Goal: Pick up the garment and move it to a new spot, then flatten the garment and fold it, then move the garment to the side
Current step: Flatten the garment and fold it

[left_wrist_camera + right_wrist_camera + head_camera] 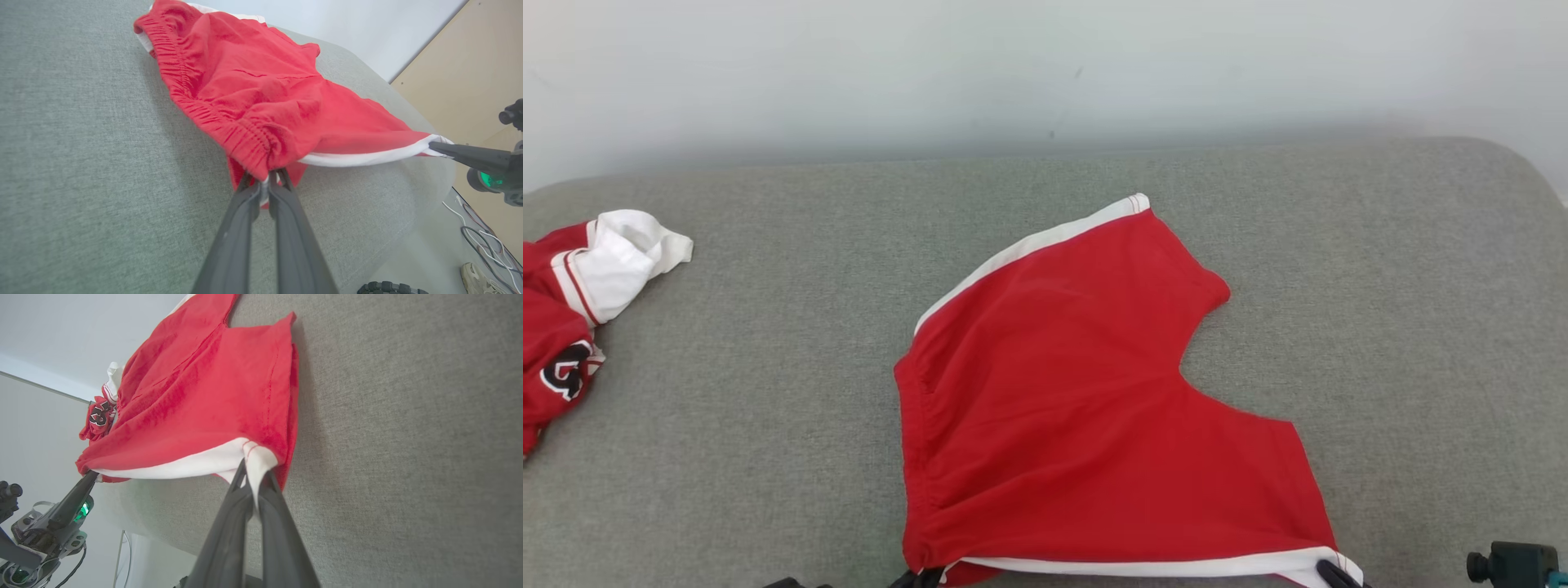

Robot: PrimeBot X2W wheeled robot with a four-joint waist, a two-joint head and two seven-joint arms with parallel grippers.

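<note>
Head view: red shorts [1078, 392] lie spread at centre frame on the grey cushion [727, 425]. Left wrist view: left gripper [266, 181] pinches the elastic waistband corner. Right wrist view: right gripper [254, 479] pinches the white-trimmed hem corner. A second red-and-white garment [580, 302] sits at the head view's left edge.

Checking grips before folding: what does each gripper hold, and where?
The red shorts: left gripper pinches the waistband end, right gripper the white-striped leg hem corner.

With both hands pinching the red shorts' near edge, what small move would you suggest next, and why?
Probably ease the left hand and right hand slightly apart: the shorts bunch at the waistband, so tension should flatten them before folding.
</note>
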